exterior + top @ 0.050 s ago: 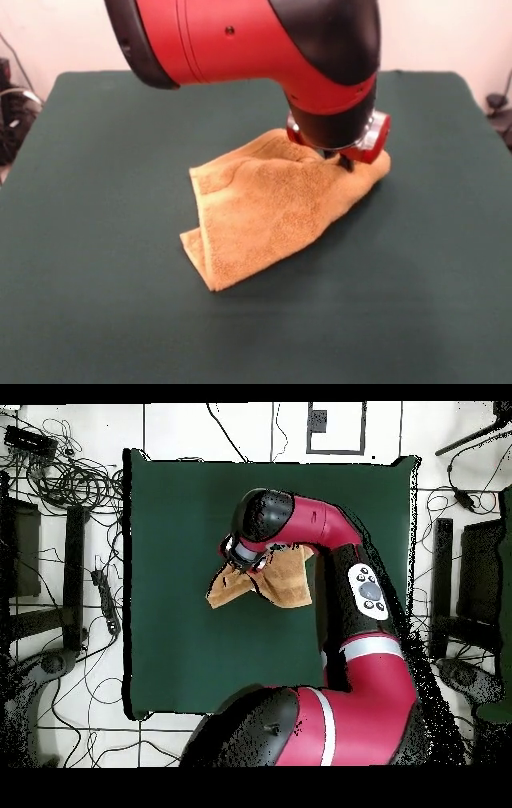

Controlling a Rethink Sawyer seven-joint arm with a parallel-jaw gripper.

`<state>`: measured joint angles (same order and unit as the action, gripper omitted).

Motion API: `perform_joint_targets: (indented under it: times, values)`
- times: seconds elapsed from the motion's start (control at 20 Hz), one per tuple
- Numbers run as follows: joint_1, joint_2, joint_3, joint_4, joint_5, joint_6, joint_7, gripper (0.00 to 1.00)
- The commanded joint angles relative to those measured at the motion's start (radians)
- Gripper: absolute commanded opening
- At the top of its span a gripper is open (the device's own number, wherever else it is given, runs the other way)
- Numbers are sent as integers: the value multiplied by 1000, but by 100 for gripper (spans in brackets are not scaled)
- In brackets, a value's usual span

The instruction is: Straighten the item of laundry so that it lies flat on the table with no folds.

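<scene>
One table (88, 320), one towel (272, 212) and one gripper (346, 162) are showing, nothing else on the green cloth. The towel is showing near the table's middle, bunched and doubled over, its high end gathered right under the jaws and the rest sloping away below them toward the front camera. The jaws are right at that raised end; whether they are closing on cloth I cannot tell, the wrist is hiding them. For this step, I judge that pinching a single layer and drawing it steadily outward is working best.
</scene>
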<state>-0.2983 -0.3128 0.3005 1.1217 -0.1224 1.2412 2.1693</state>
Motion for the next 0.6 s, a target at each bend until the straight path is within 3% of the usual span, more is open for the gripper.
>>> perform_joint_targets:
  times: [0.05, 0.45, 0.6]
  values:
    - [21, -15, 80, -42, 66, 117, -6, 0]
    - [31, -91, 56, -36, 63, 105, 9, 0]
    - [18, -149, 50, 41, 100, -2, 72, 0]
